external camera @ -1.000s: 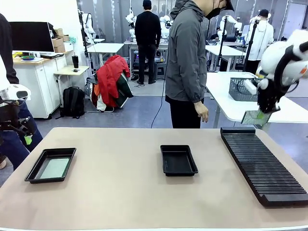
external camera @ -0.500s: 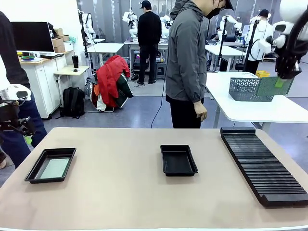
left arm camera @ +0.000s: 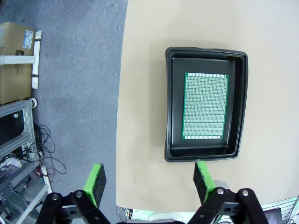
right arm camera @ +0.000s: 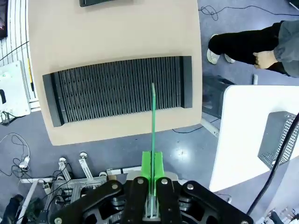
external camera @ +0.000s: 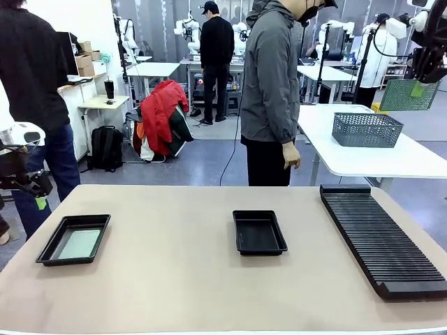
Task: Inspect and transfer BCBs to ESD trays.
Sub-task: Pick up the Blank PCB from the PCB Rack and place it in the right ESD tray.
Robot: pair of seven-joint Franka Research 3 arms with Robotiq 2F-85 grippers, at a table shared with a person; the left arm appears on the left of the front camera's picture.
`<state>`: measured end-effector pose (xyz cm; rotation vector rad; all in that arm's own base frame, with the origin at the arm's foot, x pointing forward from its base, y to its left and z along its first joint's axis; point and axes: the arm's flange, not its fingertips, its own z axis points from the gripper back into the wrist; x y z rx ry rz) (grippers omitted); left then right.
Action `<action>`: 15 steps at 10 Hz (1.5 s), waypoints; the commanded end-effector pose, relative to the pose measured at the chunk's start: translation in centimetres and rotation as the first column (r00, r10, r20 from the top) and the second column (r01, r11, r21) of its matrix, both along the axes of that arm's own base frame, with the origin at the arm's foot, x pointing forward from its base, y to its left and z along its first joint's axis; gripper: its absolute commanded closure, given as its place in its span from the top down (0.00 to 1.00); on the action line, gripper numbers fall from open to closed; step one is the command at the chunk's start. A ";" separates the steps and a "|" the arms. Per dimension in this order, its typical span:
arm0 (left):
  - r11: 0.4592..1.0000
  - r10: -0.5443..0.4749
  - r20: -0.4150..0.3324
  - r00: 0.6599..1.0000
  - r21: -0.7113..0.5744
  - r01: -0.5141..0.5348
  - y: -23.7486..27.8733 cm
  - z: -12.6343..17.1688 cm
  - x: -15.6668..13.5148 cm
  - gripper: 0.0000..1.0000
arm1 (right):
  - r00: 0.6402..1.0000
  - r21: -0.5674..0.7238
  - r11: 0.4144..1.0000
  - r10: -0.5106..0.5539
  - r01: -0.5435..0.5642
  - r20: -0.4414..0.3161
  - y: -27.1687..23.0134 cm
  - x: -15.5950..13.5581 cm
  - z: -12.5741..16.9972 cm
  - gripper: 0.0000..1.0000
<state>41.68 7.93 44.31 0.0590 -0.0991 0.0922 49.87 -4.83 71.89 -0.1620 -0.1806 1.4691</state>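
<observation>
My right gripper (external camera: 418, 88) hangs high at the top right, shut on the upper edge of a green BCB (external camera: 401, 96). In the right wrist view this BCB (right arm camera: 153, 116) appears edge-on, clamped between the pads of the right gripper (right arm camera: 153, 164), high above the slotted rack (right arm camera: 117, 91). Two black ESD trays lie on the table. The left tray (external camera: 46, 250) holds a BCB (external camera: 78, 243); the centre tray (external camera: 259, 236) holds nothing. My left gripper (external camera: 36, 199) hovers open off the table's left edge. The left wrist view looks down past the open left gripper (left arm camera: 149, 182) at that tray (left arm camera: 240, 107) and its BCB (left arm camera: 205, 106).
The long black ribbed rack (external camera: 380, 237) runs along the table's right side. A person in a grey jacket (external camera: 272, 84) stands at the far edge, hand (external camera: 291, 155) hanging down. A mesh basket (external camera: 367, 129) sits on the white table behind. Another person (external camera: 35, 77) stands at the left.
My right gripper has lifted the BCB from just above the rack's far end up to the top right. The person at the left has moved further into view. The left arm has stayed still.
</observation>
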 end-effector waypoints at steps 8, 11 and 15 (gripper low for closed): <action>1.000 0.000 0.003 1.000 0.001 0.000 0.0 -0.1 0.1 1.00 | 1.000 0.000 1.000 0.005 -0.005 -0.008 0.1 0.1 -0.4 0.02; 1.000 0.000 0.003 1.000 0.001 0.000 0.0 -0.1 0.1 1.00 | 1.000 0.000 1.000 0.002 -0.002 -0.006 0.0 0.2 -0.3 0.02; 1.000 0.000 0.003 1.000 0.001 0.000 0.0 -0.1 0.1 1.00 | 0.936 0.330 0.877 -0.344 0.348 -0.075 2.7 0.3 -3.2 0.02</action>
